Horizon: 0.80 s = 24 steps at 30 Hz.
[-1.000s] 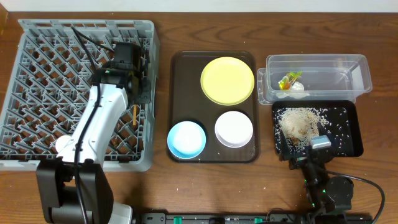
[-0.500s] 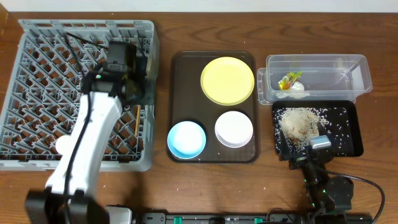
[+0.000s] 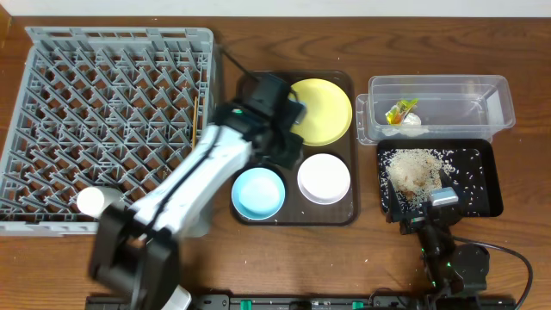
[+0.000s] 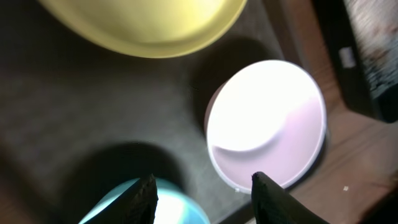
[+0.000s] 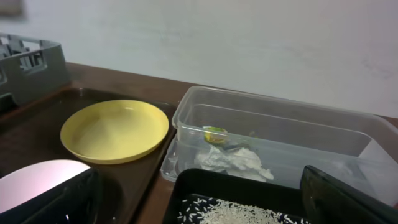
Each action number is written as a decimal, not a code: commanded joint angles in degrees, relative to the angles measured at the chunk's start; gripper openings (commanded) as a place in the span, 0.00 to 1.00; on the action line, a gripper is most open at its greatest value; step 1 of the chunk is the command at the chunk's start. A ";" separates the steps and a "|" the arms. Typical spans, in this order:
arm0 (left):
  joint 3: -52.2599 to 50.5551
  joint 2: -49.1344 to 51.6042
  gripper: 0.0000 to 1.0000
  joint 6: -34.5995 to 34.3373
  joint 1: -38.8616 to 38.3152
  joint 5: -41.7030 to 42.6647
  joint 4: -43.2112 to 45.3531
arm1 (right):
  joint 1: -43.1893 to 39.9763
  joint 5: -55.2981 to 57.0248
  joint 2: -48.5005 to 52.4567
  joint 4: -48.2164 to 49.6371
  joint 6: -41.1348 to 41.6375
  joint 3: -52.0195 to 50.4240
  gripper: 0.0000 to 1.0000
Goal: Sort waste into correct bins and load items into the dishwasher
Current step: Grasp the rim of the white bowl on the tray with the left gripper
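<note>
Closest to the robot, the right gripper (image 3: 435, 207) hangs over the near edge of the shallow black rectangular tray (image 3: 484, 176), its fingers wide apart and holding nothing. A heap of whitish rice grains (image 3: 411, 170) lies in that tray. To the left, on the big dark brown serving tray (image 3: 291, 208), sit the round light blue bowl (image 3: 258, 192) and the round white bowl (image 3: 324, 178), side by side and empty. The left gripper (image 4: 204, 196) hovers just above them, fingers apart with nothing between. Behind it lies the flat round yellow plate (image 3: 315, 111), clean and smooth. Far right, the clear plastic tub (image 3: 465, 103) holds the small green-and-orange wrapper (image 3: 400, 111) and the crumpled white scrap (image 3: 411, 123). Far left is the big grey plastic dish rack (image 3: 86, 112), with a small white cup (image 3: 89, 201) in its near corner. The waste looks sorted, so loading dishes seems to be the job now. Next the left fingers likely need to go down over a bowl's rim, pinch it, lift it, and carry it to the rack.
</note>
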 commanded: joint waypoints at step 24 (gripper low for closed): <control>3.93 14.21 0.08 -2.84 1.95 17.35 2.36 | -0.46 0.13 -0.37 0.00 -0.55 -0.24 0.99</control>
